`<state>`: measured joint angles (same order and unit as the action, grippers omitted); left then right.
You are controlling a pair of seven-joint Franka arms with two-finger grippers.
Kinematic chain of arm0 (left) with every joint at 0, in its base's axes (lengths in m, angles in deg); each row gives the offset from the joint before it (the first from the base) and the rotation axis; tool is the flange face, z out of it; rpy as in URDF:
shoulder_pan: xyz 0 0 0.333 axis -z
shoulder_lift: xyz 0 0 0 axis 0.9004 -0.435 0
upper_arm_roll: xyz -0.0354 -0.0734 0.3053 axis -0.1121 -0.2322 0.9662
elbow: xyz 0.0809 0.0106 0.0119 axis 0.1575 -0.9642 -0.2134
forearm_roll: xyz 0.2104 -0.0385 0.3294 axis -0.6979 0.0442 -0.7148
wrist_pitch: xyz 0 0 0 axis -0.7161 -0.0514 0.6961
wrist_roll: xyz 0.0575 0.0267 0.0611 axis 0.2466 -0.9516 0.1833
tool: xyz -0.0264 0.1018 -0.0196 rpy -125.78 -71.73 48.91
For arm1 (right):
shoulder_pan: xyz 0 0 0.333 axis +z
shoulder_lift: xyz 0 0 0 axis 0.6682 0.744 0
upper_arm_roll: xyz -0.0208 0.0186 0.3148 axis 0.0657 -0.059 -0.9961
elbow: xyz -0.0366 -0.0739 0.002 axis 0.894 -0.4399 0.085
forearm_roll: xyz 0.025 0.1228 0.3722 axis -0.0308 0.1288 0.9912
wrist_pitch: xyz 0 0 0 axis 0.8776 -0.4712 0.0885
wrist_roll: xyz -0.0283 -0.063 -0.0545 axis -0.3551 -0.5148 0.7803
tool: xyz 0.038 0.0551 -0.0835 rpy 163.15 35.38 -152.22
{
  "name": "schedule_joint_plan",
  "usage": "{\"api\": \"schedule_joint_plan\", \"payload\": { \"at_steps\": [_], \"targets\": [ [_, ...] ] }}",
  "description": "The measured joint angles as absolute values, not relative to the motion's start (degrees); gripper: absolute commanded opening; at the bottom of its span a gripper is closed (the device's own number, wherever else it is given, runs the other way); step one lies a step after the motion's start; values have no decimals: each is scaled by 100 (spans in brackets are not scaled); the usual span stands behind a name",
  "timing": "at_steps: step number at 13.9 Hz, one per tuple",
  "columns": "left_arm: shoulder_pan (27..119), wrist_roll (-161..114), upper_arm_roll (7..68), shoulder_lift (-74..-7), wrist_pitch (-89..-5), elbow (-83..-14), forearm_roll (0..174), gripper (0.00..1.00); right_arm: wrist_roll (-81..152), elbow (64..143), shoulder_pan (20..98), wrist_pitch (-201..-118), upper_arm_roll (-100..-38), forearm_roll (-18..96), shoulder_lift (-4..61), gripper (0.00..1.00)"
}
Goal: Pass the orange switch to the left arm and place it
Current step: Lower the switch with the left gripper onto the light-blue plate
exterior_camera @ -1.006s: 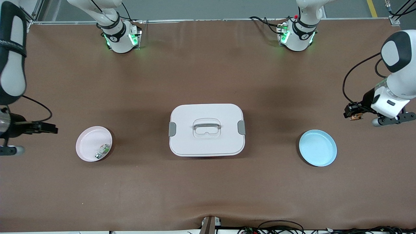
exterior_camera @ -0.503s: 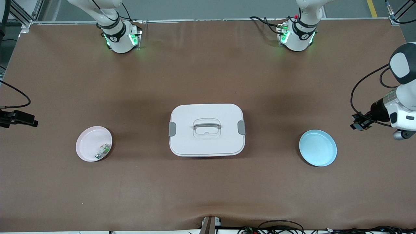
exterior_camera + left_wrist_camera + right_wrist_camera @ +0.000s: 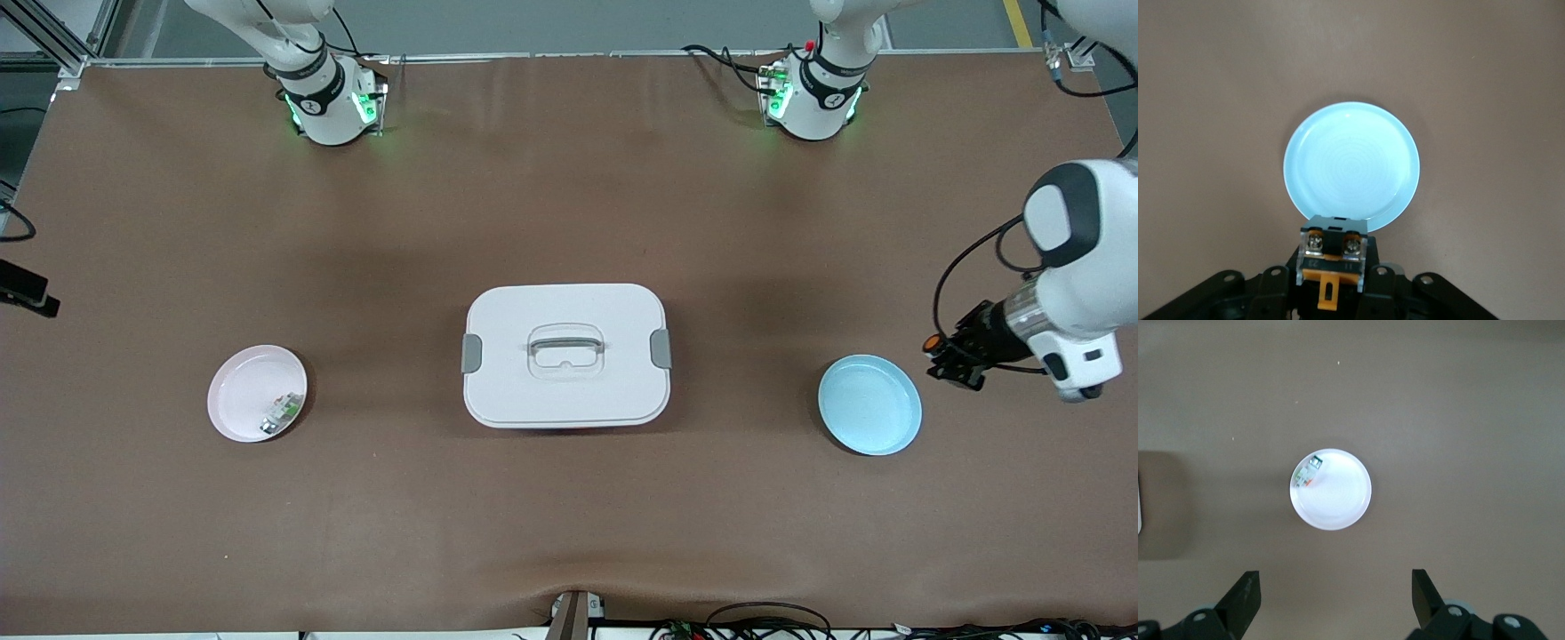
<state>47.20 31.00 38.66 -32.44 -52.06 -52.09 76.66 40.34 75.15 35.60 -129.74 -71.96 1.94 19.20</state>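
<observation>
Clamped in the left gripper, the tiny black orange-capped switch hangs just beside the round light-blue plate, apparently awaiting lowering and release, while the wide-open right gripper waits.

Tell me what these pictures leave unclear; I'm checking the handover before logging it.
- Right gripper: mostly cut off by the front view's edge; only its open fingers show in the right wrist view.
- Small part in the pink plate: too small to identify.
- Box: contents hidden by its lid.
</observation>
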Motion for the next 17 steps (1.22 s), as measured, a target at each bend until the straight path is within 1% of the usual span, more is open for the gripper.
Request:
{"api": "schedule_joint_plan", "payload": {
  "at_steps": [2,5,7,13,17],
  "targets": [
    [4880,3439,3866,-3555,-5302,-5207,7506,10,4034,7723,3547,-12795,-7195,196,1724,100],
    [4967,3820,3867,-3970,-5545,-5200,7420,10,4034,8336,3544,-13012,-7196,196,1339,100],
    [4966,3897,3927,-4183,-5730,-5194,7405,10,4034,8537,3544,-13070,-7211,198,1186,100],
    [4999,4303,4216,-4646,-6313,-5177,7252,10,4033,8629,3624,-13163,-7334,200,1088,100],
    [5198,4816,4377,-4927,-6675,-5169,7005,11,4033,8656,3624,-13236,-7321,200,1087,100]
  ]
}}
